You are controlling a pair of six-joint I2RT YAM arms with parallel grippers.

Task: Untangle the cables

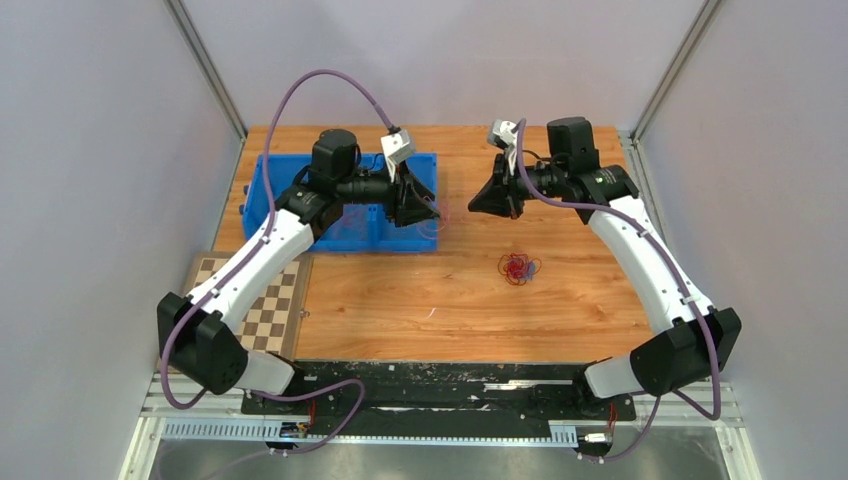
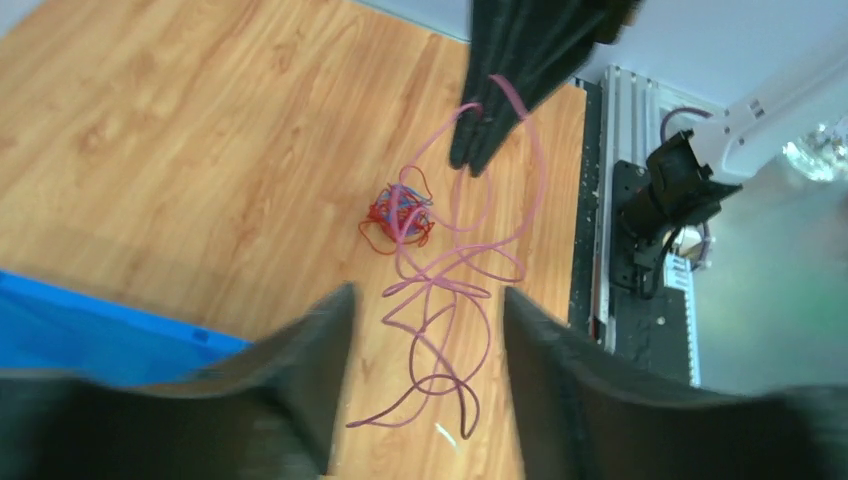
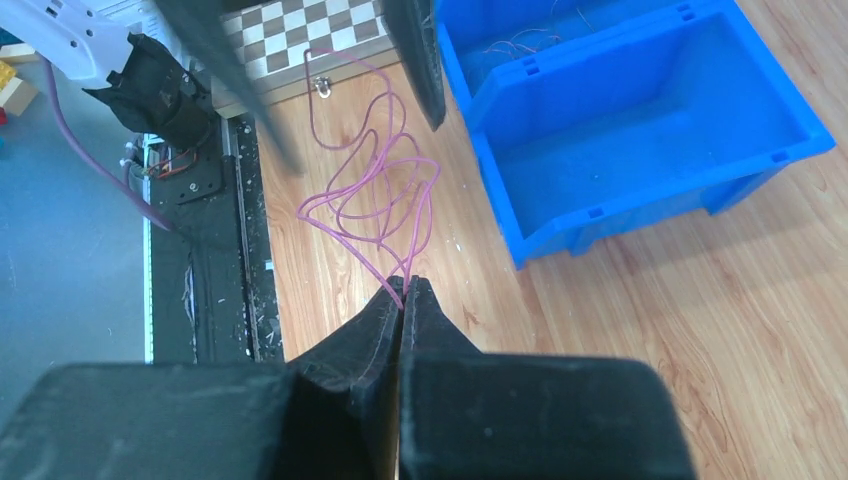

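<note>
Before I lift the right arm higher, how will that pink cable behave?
Probably floppy: the pink cable hangs from the right tool in loose loops. Likely light, since a fingertip pinch carries it. It may sway and snag the red tangle nearby.

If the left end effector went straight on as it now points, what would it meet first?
Probably the thin pink cable dangling from the right end effector, though depth is unclear.

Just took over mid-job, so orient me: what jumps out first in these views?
The thin pink cable dangles in loose loops from the shut right gripper, held above the wooden table. Nearby on the table lies a small red-and-blue wire knot, while the open left gripper hovers by the blue plastic bin.
</note>
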